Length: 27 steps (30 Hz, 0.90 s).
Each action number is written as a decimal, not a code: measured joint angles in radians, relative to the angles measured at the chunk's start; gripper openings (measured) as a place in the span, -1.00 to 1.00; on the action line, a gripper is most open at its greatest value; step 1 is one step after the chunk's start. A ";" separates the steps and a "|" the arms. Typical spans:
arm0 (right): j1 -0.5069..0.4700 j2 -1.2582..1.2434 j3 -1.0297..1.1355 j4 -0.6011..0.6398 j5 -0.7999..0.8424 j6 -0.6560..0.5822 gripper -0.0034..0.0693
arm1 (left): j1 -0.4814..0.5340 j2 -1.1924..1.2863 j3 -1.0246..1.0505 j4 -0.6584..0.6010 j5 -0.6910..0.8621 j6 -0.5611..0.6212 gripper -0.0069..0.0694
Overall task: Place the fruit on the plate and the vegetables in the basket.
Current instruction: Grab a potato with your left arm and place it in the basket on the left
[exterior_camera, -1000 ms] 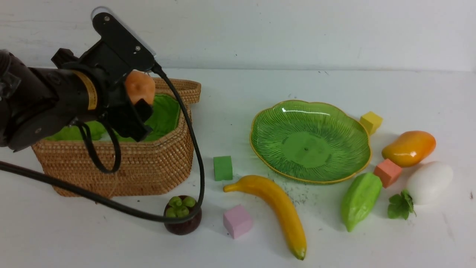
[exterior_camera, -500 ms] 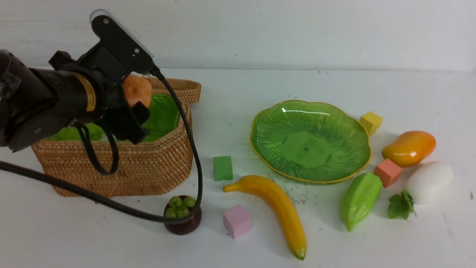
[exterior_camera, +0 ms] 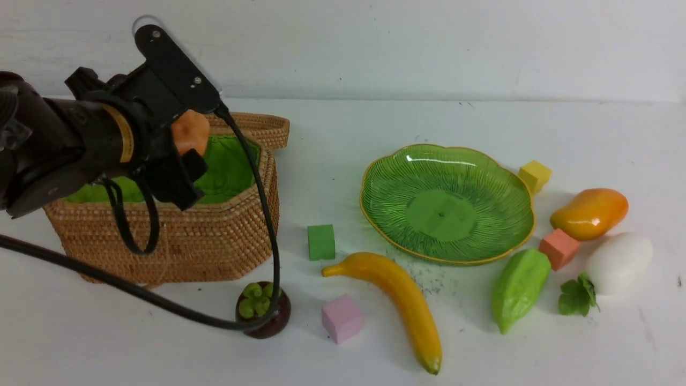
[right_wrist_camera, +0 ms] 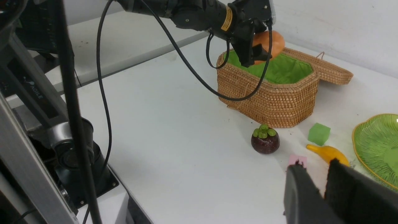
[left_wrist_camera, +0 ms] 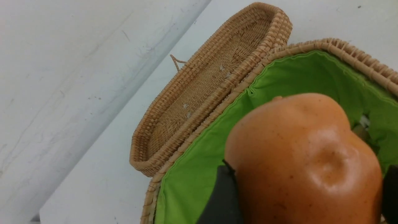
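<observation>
The left tool [exterior_camera: 187,146] is clamped on the orange-brown potato [exterior_camera: 188,128], and it is sliding further to the robot's left than a second ago. The potato is now hanging right over the green lining [exterior_camera: 228,166] of the basket [exterior_camera: 214,241], about as high as before, clear of the lining. The lid [exterior_camera: 262,126] is lying open behind. The black cable [exterior_camera: 161,303] is swinging with the arm, hanging in the air above the mangosteen [exterior_camera: 262,317] on the desk [exterior_camera: 375,123] just in front of the basket. Nothing else has shifted. The banana [exterior_camera: 402,295] is lying near the plate [exterior_camera: 498,182], which is holding nothing. The mango [exterior_camera: 589,213], the white radish [exterior_camera: 619,262] and the light-green ridged piece [exterior_camera: 519,287] are sitting out on the right. The right tool [right_wrist_camera: 325,186] is hovering above the desk, its fingers slightly apart, with nothing between them.
</observation>
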<state>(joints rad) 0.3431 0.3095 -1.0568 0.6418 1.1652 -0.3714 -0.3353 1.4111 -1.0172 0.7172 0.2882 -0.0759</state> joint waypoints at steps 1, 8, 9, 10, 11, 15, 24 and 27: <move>0.000 0.000 0.001 0.000 0.000 0.001 -0.52 | 0.000 0.000 0.000 0.003 0.000 -0.001 0.71; 0.000 0.000 0.001 0.000 0.000 0.002 -0.52 | 0.000 0.000 0.000 0.006 0.007 -0.117 0.68; 0.000 0.000 0.001 0.000 -0.001 0.002 -0.52 | 0.000 0.000 0.000 0.006 0.007 -0.134 0.68; 0.000 0.000 0.001 0.000 -0.001 0.003 -0.52 | 0.000 0.000 0.000 0.007 0.007 -0.140 0.68; 0.000 0.000 0.001 0.000 -0.001 0.003 -0.52 | 0.000 0.000 0.000 0.007 0.007 -0.146 0.68; 0.000 0.000 0.001 0.000 -0.002 0.003 -0.51 | 0.000 0.000 0.000 0.007 0.007 -0.164 0.68; 0.000 0.000 0.001 0.000 -0.003 0.004 -0.51 | 0.000 0.000 0.000 0.101 0.010 -0.415 0.93; 0.000 0.000 0.001 0.000 -0.003 0.004 -0.51 | 0.000 0.000 0.000 0.148 0.010 -0.486 0.94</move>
<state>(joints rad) 0.3431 0.3095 -1.0555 0.6418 1.1619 -0.3674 -0.3353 1.4111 -1.0172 0.8650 0.2979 -0.5616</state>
